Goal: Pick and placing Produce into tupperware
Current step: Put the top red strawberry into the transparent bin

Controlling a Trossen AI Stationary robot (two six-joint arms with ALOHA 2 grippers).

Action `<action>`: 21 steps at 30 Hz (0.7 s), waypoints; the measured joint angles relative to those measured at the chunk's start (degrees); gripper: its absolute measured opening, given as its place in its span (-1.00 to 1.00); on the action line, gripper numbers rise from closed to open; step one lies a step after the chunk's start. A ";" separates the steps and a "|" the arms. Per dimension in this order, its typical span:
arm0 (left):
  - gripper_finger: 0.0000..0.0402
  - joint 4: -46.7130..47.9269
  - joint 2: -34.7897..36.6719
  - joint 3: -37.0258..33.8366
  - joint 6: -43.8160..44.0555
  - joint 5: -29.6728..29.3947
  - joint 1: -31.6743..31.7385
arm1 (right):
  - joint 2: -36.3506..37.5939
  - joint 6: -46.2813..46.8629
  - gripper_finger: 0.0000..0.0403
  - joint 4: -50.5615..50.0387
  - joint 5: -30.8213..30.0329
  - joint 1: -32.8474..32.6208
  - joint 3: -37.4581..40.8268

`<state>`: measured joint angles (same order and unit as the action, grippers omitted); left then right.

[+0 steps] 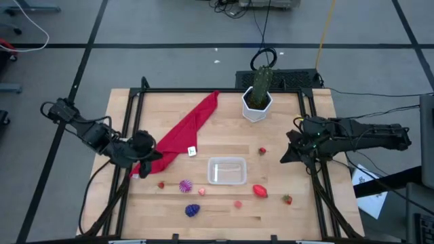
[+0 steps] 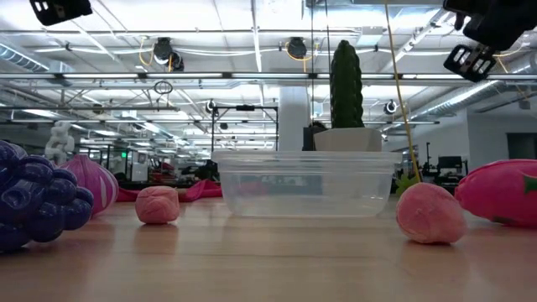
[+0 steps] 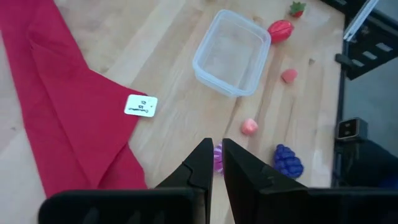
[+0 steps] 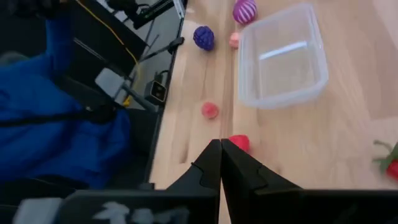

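Two shut claws, clear rounded-corner tupperware (image 1: pixel 227 171), bumpy purple grapes (image 1: pixel 192 210), wooden table (image 1: pixel 291 146)

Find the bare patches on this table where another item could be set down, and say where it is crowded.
Free: the board between the red cloth, the cactus pot and the tupperware. Crowded: the front strip, where produce lies around the tupperware, from the purple grapes to the red piece.

The only writing in view is on a small white tag (image 3: pixel 140 105) lying on the edge of the red cloth (image 3: pixel 59 99). It carries a few dark printed characters, but they are too small and blurred to read. The same tag shows as a white speck with faint dark marks from overhead.
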<state>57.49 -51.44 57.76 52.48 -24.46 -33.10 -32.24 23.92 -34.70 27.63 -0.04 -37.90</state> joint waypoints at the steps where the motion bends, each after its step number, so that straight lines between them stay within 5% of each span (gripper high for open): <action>1: -0.81 0.00 -0.11 0.00 0.06 -0.82 -0.48 | -0.17 -0.72 -1.00 0.68 -1.18 -1.24 0.23; 12: -0.81 0.26 -0.31 0.00 -0.18 -3.68 -1.99 | -1.98 -5.91 -1.00 15.22 -4.27 -7.47 12.20; 21: -0.81 0.26 -0.31 0.00 -0.25 -4.14 -1.99 | -1.97 -5.47 -1.00 17.13 -4.28 -7.47 12.99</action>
<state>57.76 -51.75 57.76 52.23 -28.60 -35.09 -34.22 18.45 -17.58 23.35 -7.51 -24.91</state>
